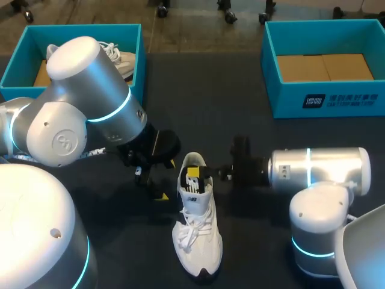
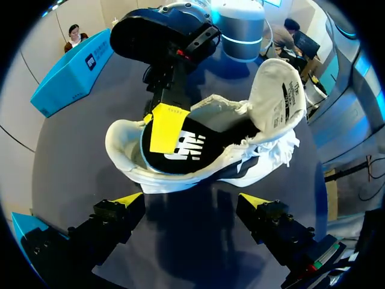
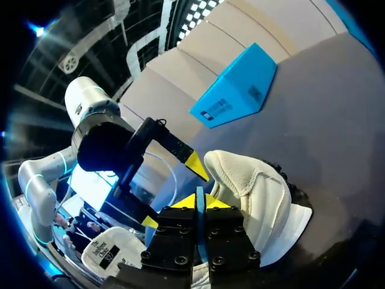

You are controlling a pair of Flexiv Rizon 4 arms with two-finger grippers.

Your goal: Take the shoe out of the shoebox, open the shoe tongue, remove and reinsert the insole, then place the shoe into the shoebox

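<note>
1. The left gripper (image 2: pixel 191 201) stood just beside the shoe's heel, on its left, with its fingers apart and nothing in them.
2. The shoe (image 1: pixel 197 235) lay sole down on the table between both grippers. Its long axis ran far to near, toe towards the robot, tongue (image 2: pixel 277 90) folded open.
3. The insole (image 2: pixel 192 147) sat in the heel opening. The right gripper (image 3: pixel 198 203) reached in crosswise from the right, fingers clamped on the insole's heel edge.
4. Judgement: the insole must travel along the shoe's axis, and the right arm governs that. Whether it was going out or in could not be told.
</note>
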